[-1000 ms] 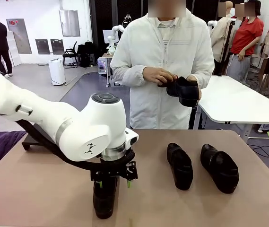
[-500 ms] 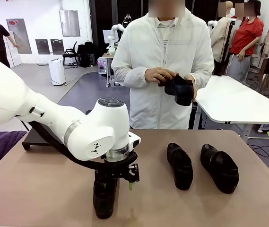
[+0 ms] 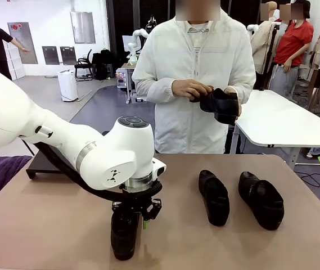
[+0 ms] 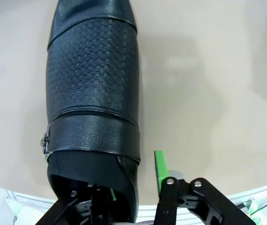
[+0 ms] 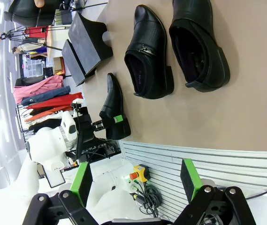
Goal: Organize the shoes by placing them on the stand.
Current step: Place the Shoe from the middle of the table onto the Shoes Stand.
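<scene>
left tool point(image 3: 135, 224) astride wall of shoe point(image 3: 124, 242)

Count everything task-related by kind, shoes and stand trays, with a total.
Shoes: 4 (three on the table; one in the person's hands:)
Stand trays: 2 ()
Total: 6

Three shoes point(image 5: 147, 56) lie on the table point(image 5: 246, 112) near the stand point(image 5: 84, 47); right gripper's point(image 5: 135, 180) jaws stand apart.
</scene>
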Controlling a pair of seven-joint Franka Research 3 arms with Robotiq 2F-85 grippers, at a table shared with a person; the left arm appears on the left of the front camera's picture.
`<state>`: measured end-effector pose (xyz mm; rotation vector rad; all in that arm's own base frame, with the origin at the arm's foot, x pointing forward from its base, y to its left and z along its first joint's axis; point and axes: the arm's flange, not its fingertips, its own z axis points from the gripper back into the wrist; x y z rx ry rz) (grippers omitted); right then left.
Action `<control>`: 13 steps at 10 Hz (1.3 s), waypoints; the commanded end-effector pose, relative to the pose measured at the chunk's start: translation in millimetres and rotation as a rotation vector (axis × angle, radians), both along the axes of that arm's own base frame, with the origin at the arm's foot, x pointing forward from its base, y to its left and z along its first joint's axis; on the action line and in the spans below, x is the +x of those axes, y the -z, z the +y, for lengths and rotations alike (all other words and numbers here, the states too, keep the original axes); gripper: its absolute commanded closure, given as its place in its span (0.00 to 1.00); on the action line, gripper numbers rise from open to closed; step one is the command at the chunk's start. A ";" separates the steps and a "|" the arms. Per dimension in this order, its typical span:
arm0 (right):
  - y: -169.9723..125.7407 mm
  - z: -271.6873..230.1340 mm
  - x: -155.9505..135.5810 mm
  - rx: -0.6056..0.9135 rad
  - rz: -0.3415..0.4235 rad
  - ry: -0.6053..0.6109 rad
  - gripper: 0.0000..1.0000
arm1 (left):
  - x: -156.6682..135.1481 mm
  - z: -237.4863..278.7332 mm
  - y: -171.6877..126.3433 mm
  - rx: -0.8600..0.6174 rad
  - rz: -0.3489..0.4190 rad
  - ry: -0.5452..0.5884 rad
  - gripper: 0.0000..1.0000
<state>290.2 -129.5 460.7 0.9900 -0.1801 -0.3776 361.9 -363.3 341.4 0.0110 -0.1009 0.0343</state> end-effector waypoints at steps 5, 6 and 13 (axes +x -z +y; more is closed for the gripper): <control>-1.1 -3.2 -1.1 -0.013 -0.004 -0.017 0.00 | -9.2 -4.9 -9.2 0.065 -0.046 -0.021 1.00; -1.1 -3.2 -1.1 -0.013 -0.004 -0.017 0.00 | -11.4 -2.6 -18.1 0.072 -0.056 -0.018 1.00; -1.1 -3.2 -1.1 -0.013 -0.004 -0.017 0.00 | -104.1 66.8 -108.3 -0.031 -0.237 0.309 1.00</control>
